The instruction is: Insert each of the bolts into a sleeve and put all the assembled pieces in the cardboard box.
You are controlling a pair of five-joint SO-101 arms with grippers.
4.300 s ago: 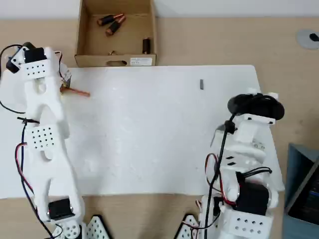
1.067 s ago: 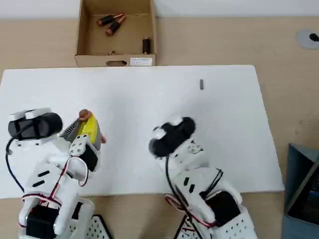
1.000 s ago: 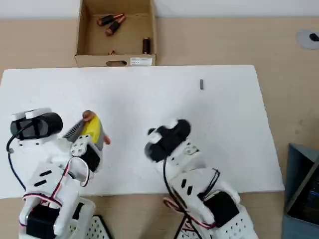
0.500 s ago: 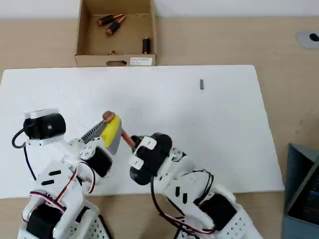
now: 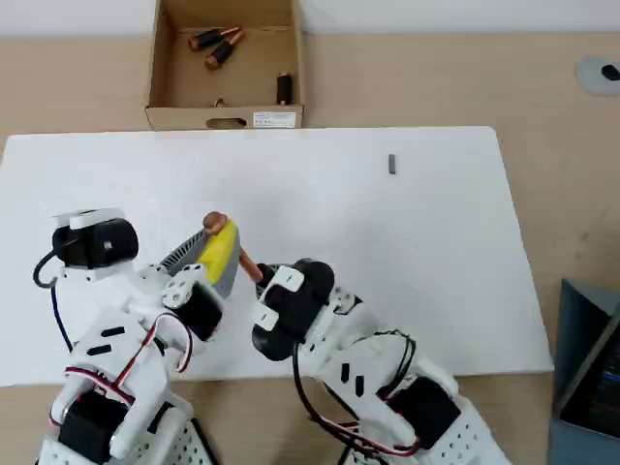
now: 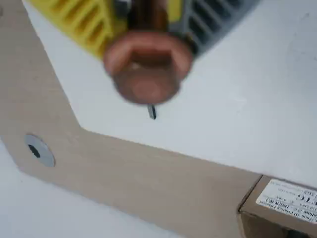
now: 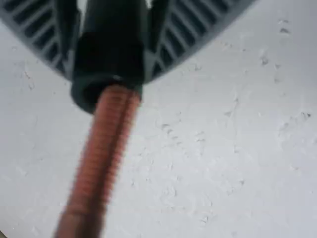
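Near edge: two white plastic arms with black motors and loose red and black wiring. The left gripper [image 5: 221, 247] has one yellow ribbed finger [image 6: 84, 25] and one grey ribbed finger [image 6: 218, 20], clamped together on a copper-coloured bolt [image 5: 215, 225] just below its rounded head. The bolt is held off the mat, tilted, head to the far side, its shaft running near and right toward the other arm. The right gripper [image 7: 111, 29], just right of the left one, has grey ribbed fingers [image 7: 198, 25] pinched on a smooth black tube-shaped sleeve [image 7: 109, 54]. The bolt's finely threaded shaft meets the sleeve's open mouth; how deep it sits cannot be told. Under both arms lies a white mat [image 5: 387, 271], matte, lightly pitted and speckled up close, with slightly rounded corners. Farther out and to the right, a small dark piece [image 5: 391, 164] lies alone on the mat, too small to identify. The mat rests on a pale wood-grain table [image 5: 436, 77]. Far left, touching the mat's far edge, an open brown cardboard box [image 5: 152, 77] holds two copper-and-black assembled pieces [image 5: 221, 48] near its far wall and one dark piece [image 5: 284, 87] by its right wall. Far right, a round metal grommet [image 5: 601, 73] is set in the tabletop. A dark grey bin [image 5: 586, 368] stands at the right edge.
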